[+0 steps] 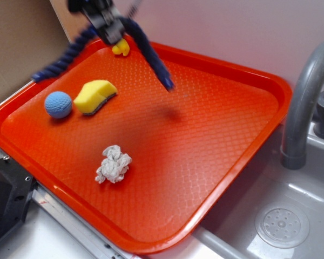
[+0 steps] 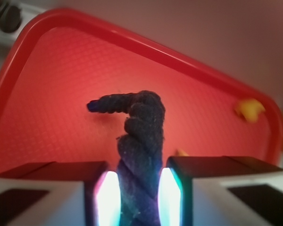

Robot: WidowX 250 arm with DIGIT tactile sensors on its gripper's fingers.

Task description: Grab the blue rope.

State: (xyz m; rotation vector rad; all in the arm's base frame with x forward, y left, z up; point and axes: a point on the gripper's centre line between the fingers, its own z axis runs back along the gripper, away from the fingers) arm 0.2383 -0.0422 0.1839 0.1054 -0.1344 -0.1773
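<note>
The blue rope, dark navy and twisted, hangs in the air above the back of the red tray. My gripper is shut on its middle near the top of the exterior view, blurred. One end droops left past the tray's rim, the other slants down to the right with its tip just above the tray. In the wrist view the blue rope is pinched between my gripper's two pads, and its free end bends to the left over the tray.
On the tray lie a light blue ball, a yellow sponge, a crumpled white paper wad and a small yellow toy at the back rim. A grey faucet and sink drain are to the right.
</note>
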